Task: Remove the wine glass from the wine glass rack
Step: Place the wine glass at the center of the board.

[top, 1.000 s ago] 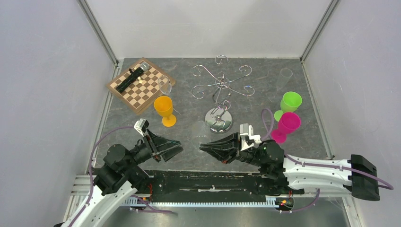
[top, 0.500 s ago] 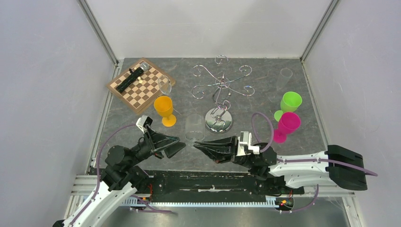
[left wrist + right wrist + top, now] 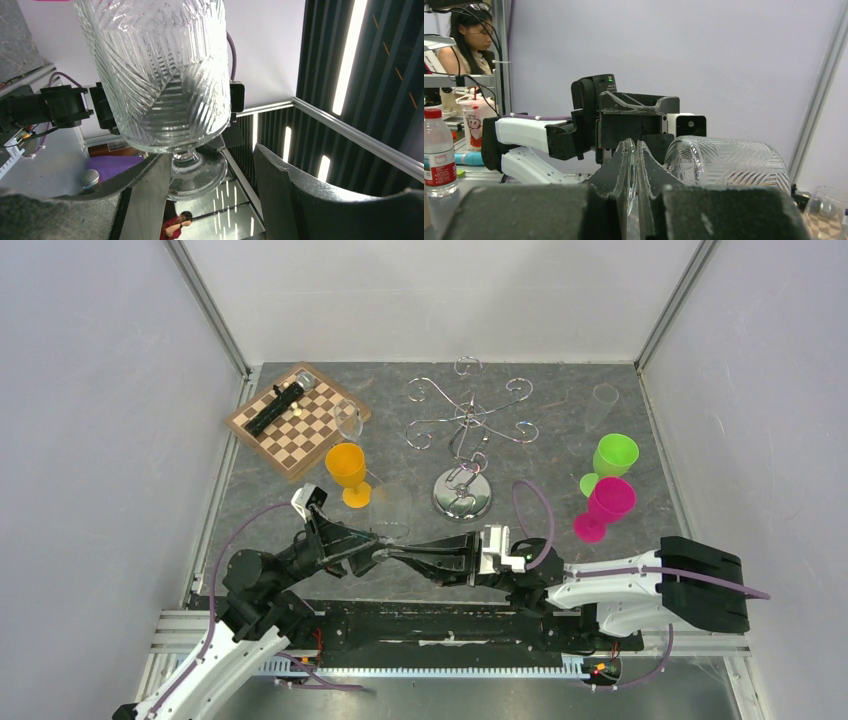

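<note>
**Item 1: wine glass (image 3: 391,512).** Clear, ribbed bowl. It is off the wine glass rack (image 3: 468,425) and is held in the air to the near-left of the rack's domed base (image 3: 462,496), well apart from the scroll arms. It lies on its side.

**Item 2: right gripper (image 3: 388,553).** It reaches in from the near-right of the rack and is clamped on the glass's foot (image 3: 628,172), one finger on each face of the disc.

**Item 3: left gripper (image 3: 368,550).** It is near-left of the rack, nose to nose with the right one. Its fingers (image 3: 300,195) are spread apart, with the stem and foot between them. I cannot tell whether either pad touches the glass.

**Step in hand.** I judge the lift-off done. What remains looks like a handover or a set-down. Next I would close the left fingers squarely on the stem before the right lets go. The foot grip is thin and the ribbed glass may slip.

**Views compared.**
- The overhead view places everything against the rack but shows the glass only as a faint outline.
- The right wrist view alone shows the pinch on the foot, seen edge-on.
- The left wrist view alone shows the open gap around the stem.

**Item 4: bystanders.** An orange goblet (image 3: 347,468) stands left of the rack, and green (image 3: 614,455) and pink (image 3: 608,502) goblets stand to its right.
</note>
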Motion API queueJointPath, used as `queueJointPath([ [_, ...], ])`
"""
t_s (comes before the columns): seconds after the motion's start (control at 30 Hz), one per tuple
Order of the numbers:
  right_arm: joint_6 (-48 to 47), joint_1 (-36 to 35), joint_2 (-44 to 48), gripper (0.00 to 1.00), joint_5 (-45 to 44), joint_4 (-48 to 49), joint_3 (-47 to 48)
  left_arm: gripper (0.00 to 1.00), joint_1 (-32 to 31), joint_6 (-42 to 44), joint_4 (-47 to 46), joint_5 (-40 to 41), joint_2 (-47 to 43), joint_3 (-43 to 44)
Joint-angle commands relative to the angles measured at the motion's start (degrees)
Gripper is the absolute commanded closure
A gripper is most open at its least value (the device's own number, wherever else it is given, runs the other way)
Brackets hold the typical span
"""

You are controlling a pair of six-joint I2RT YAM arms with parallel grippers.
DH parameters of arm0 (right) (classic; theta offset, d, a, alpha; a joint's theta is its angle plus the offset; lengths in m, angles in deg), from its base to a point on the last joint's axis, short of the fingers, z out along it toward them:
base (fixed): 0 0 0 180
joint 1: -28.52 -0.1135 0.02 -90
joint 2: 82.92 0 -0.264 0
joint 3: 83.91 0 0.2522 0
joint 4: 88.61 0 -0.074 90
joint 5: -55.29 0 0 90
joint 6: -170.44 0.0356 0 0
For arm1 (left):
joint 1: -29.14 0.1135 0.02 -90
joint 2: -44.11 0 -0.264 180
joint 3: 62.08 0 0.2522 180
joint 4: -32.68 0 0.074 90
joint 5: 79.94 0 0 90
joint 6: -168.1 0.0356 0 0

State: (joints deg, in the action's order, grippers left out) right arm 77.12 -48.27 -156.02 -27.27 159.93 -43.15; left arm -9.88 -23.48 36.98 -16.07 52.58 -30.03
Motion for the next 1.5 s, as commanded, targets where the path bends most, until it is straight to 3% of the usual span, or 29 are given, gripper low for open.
queueJointPath([
  [0.0,-2.4,-0.4,-1.4,1.00,3.2,16.6,4.7,0.33,-0.2,-3.0,-5.5,-3.5,0.7,-0.6],
  [0.3,-2.2,-0.4,-4.5,1.00,3.5,20.1,6.2,0.40,-0.1,-4.3,-9.4,-4.2,1.4,-2.1],
  [0.7,-1.0,-0.4,-5.8,1.00,5.0,20.5,7.3,0.67,-0.2,-4.8,-11.5,-4.1,1.9,-2.2],
  [0.87,-0.2,-0.4,-6.3,1.00,4.9,20.5,7.3,0.73,-0.2,-4.3,-12.1,-5.0,2.6,-2.0],
  [1.1,1.2,-0.5,-7.1,1.00,4.6,20.8,6.9,0.96,-0.2,-3.4,-15.2,-6.7,4.9,-1.0],
  [1.47,1.9,-0.4,-4.6,0.97,3.2,15.9,6.0,0.98,-0.2,1.4,-11.6,-7.8,5.2,1.3],
])
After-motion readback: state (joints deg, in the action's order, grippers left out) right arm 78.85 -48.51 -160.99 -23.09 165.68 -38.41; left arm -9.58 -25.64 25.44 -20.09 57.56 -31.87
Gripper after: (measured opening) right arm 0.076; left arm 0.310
